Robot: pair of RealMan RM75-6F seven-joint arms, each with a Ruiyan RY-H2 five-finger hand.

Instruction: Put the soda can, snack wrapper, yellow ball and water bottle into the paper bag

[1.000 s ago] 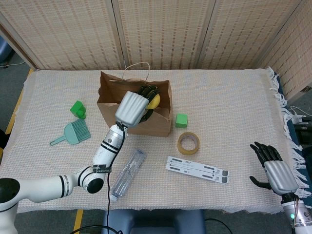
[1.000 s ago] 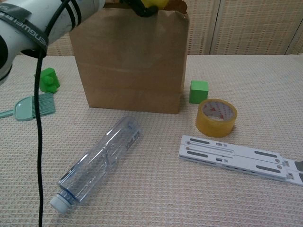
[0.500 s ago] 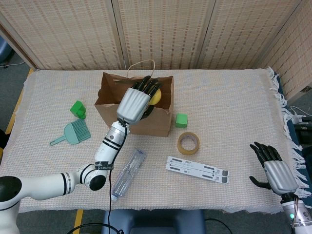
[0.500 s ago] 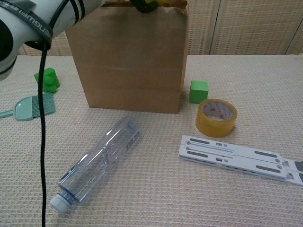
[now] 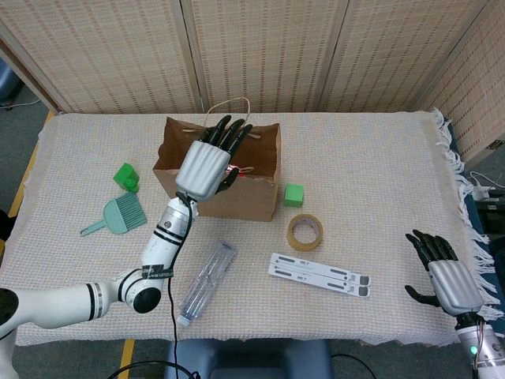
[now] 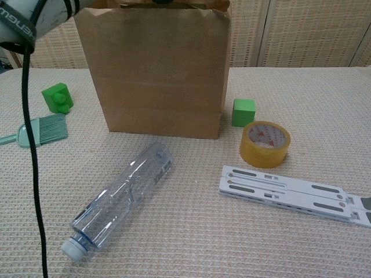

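Left hand (image 5: 207,162) hovers over the paper bag (image 5: 256,197), fingers spread, holding nothing. Right hand (image 5: 446,276) idles open at 4 o'clock. Water bottle (image 6: 122,200) lies outside at 6 o'clock, not bagged yet.

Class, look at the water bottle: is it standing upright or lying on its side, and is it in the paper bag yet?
The water bottle lies on its side on the table, cap toward the camera, outside the paper bag.

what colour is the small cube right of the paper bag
Green; the small green cube shows best in the chest view.
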